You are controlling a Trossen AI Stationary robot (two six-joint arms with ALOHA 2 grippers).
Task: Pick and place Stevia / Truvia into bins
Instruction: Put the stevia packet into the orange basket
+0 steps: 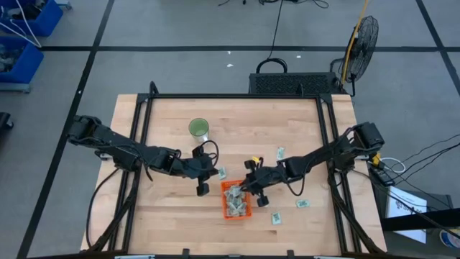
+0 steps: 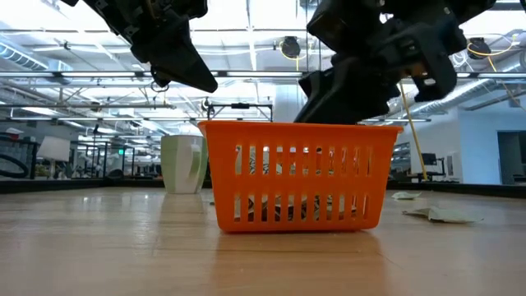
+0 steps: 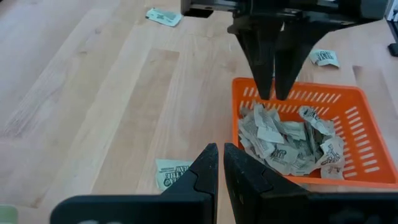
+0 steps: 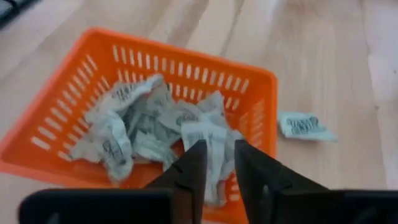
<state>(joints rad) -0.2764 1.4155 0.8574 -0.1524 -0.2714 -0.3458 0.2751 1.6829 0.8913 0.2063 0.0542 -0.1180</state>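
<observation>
Spanning most of the overhead view, the wooden table (image 1: 172, 216) carries a black frame (image 1: 237, 96) round its edges. Beyond its far edge sit a black basket (image 1: 291, 83) and a fan (image 1: 365, 37) on the grey floor, with blue bins (image 1: 18, 47) at far left. On the table's far-left part stands a green cup (image 1: 199, 129).

Both dark arms reach inward from the table's sides and meet near the centre, leaning downward. The orange tray (image 1: 236, 214) lies between them, slightly nearer, holding a crumpled heap of sachets (image 3: 286, 140). Loose sachets (image 1: 302, 203) lie scattered to the tray's right, and one (image 3: 172, 173) rests just left of it, beside the left arm.

The right gripper (image 4: 216, 163) hangs directly above the heap, its fingers parted by a narrow gap, with nothing visibly between them. The left gripper (image 3: 221, 168) hovers over bare wood just left of the tray, fingers almost together, empty.
</observation>
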